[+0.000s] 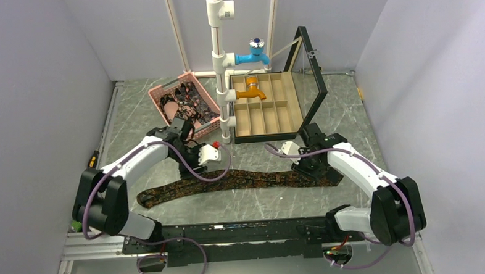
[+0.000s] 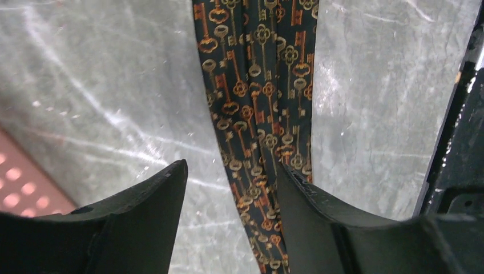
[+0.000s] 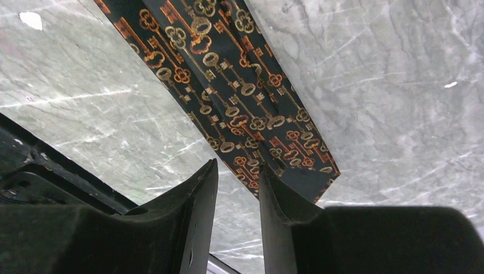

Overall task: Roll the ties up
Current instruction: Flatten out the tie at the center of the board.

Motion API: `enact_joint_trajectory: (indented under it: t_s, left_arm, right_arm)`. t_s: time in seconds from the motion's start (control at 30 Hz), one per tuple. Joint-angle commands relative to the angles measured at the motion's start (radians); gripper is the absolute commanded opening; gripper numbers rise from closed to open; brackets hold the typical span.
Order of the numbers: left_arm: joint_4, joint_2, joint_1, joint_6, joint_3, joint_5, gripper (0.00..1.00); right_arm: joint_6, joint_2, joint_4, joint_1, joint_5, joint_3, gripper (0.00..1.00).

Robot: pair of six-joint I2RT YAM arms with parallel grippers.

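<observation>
Tie (image 1: pixel 242 180), dark with small gold and orange keys, lies stretched flat on the table (image 1: pixel 350 114) on the near side of the divided box (image 1: pixel 234 109), its narrow part trailing off to the box's left and its pointed wide end below the box's right corner. The left gripper (image 2: pixel 233 165) hangs low over the narrow stretch with its fingers spread wide; the fabric runs between them, closer to one finger than the other. The right gripper (image 3: pixel 238 165) sits at the pointed end with its fingers only narrowly parted and nothing visibly pinched; the tip lies just under one finger. The likely trouble is a poor first bite: closing off-centre would catch one edge, so the roll starts skewed and telescopes. Thin cloth flat on stone may also slip out, or drag and bunch toward the box instead of curling.
</observation>
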Motion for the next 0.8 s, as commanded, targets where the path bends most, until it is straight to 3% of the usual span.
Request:
enact_joint_trajectory:
  t_s: [0.0,0.3,0.43,0.63,0.77]
  left_arm:
    - [0.070,0.075,-0.060,-0.060,-0.008,-0.014,0.63]
    - [0.121,0.166,-0.118,-0.070,-0.037,-0.107,0.63]
    - [0.126,0.186,-0.120,-0.072,-0.043,-0.110,0.61]
    - [0.129,0.224,-0.122,-0.058,-0.049,-0.134,0.38]
    - [0.110,0.222,-0.123,-0.047,-0.031,-0.128,0.16]
  right_arm:
    - [0.033,0.036,0.011,0.010,-0.065,0.040,0.34]
    - [-0.003,0.146,0.083,0.024,-0.053,-0.004,0.31]
    - [-0.010,0.189,0.125,0.025,-0.014,-0.033,0.22]
    - [-0.009,0.182,0.123,0.026,-0.001,-0.032,0.00]
    - [-0.006,0.172,0.111,0.025,0.006,-0.024,0.00]
